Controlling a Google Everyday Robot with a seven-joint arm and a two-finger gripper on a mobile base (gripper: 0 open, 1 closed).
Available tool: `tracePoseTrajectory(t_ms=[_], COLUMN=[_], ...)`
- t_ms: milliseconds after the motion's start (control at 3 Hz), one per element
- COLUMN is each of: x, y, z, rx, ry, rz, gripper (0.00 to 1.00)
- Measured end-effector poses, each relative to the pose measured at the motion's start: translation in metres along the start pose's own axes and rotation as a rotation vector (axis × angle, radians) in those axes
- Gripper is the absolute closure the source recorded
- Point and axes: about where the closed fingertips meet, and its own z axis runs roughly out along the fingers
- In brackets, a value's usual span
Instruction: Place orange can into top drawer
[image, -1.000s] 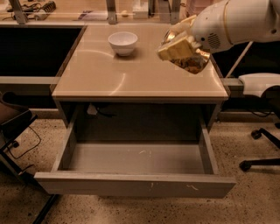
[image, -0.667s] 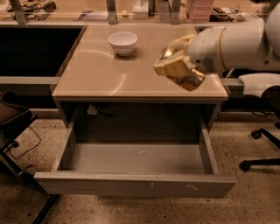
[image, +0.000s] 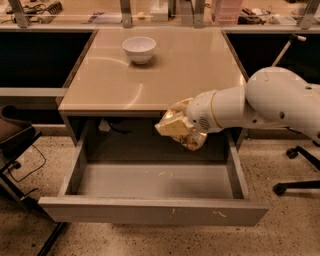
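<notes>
This looks like a robotics lab or an office workspace. A plain beige table (image: 200, 75) with a grey top drawer (image: 150, 212) pulled open stands on a speckled hard floor (image: 290, 230), and the wheeled base of an office chair (image: 295, 170) shows at the right. Behind the table runs a long bench (image: 75, 15) with tools and small parts on it, and a cable (image: 30, 167) lies on the floor at the left. The gripper (image: 180, 122) of a white robot arm (image: 280, 100) holds the orange can (image: 192, 140) over the drawer.
</notes>
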Motion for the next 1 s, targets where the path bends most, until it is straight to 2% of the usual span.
tracePoseTrajectory(t_ms=[333, 667, 1000], x=[0.0, 0.02, 0.067], y=[0.0, -0.008, -0.018], z=[0.0, 0.017, 0.057], rx=[0.0, 0.03, 0.081], ry=[0.0, -0.018, -0.017], rz=[0.0, 0.025, 0.065], gripper=[1.0, 1.0, 1.0])
